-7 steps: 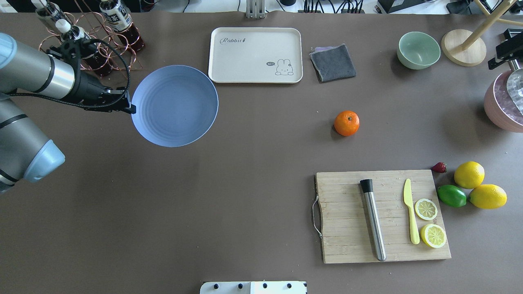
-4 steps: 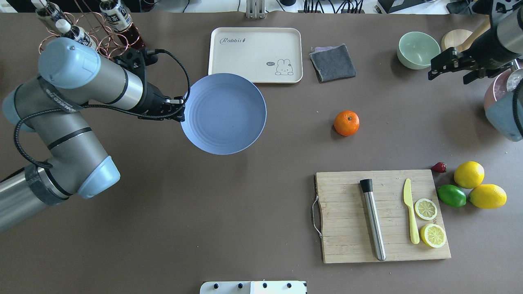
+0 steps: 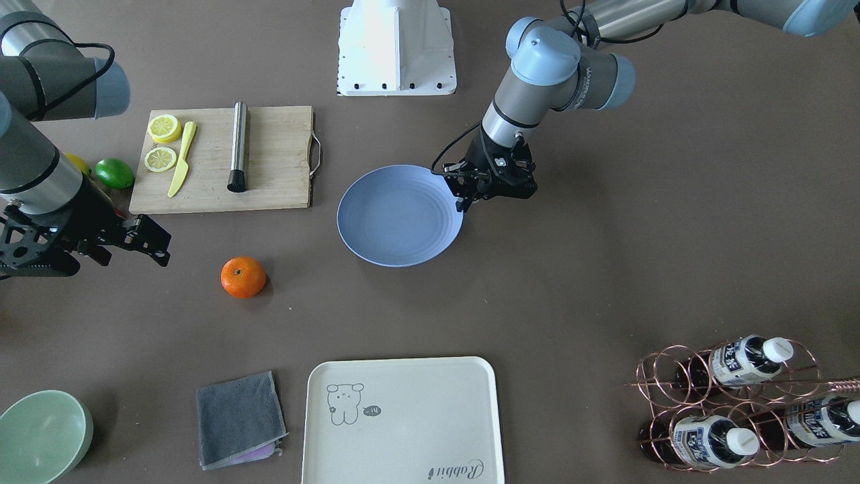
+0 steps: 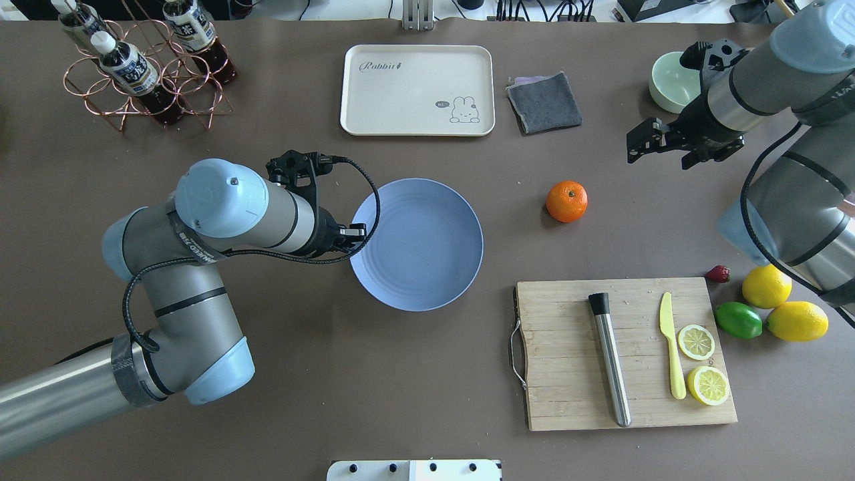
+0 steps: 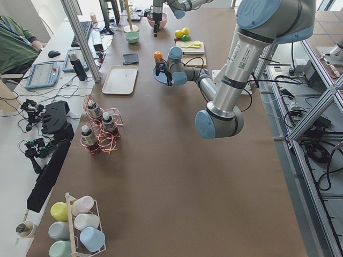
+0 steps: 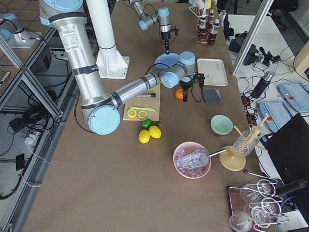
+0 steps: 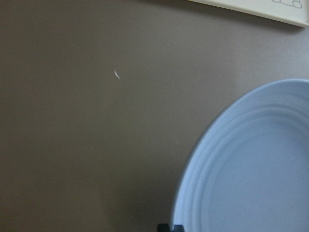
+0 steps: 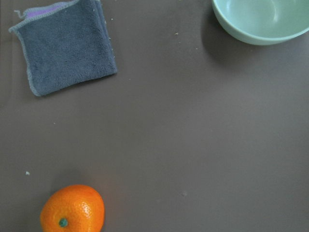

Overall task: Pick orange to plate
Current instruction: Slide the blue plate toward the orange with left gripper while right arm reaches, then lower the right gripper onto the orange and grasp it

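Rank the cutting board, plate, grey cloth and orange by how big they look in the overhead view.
Largest to smallest:
1. Cutting board
2. Plate
3. Grey cloth
4. Orange
None look close enough in size to tie.

The surface (image 4: 280, 414) is a matt brown sheet, smooth with a few pale specks. The plate (image 4: 427, 260) looks like matt pale blue plastic, faintly ridged in rings. The orange (image 4: 567, 202) has finely pitted skin with a small glint. The cutting board (image 4: 568, 361) is pale wood with straight grain and a wire handle; on it lie a brushed metal bar (image 4: 613, 374) with a matt black cap and a smooth yellow plastic knife (image 4: 671, 347). The grey cloth (image 4: 544, 102) is fuzzy towelling; the tray (image 4: 414, 87) is smooth matt cream; the rack (image 4: 177, 83) is shiny copper-coloured wire
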`<state>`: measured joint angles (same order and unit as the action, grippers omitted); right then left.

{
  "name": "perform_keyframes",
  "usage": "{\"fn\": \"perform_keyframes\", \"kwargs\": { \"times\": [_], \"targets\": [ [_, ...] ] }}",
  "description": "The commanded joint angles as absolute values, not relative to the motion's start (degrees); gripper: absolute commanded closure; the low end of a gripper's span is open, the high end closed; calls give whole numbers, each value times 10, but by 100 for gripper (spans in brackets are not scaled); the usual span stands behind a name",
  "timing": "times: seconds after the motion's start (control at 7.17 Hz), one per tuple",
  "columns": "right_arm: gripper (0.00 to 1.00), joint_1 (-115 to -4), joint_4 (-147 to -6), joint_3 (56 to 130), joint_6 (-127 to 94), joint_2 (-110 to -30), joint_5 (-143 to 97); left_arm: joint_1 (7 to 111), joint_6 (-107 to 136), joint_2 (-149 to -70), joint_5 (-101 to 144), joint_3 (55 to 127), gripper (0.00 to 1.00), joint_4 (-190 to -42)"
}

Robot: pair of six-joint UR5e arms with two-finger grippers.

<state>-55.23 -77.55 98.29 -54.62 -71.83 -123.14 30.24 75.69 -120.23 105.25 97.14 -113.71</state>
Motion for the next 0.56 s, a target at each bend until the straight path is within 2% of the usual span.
{"fn": "perform_keyframes", "kwargs": {
  "times": [0.0, 0.42],
  "targets": [
    [0, -524, -766, 952, -566, -695, -1212, 284, 761, -1208, 1030, 965, 100, -1131],
    [0, -479, -766, 931, -605, -662, -1174, 285, 757, -1202, 1030, 959, 100, -1130]
  ]
}}
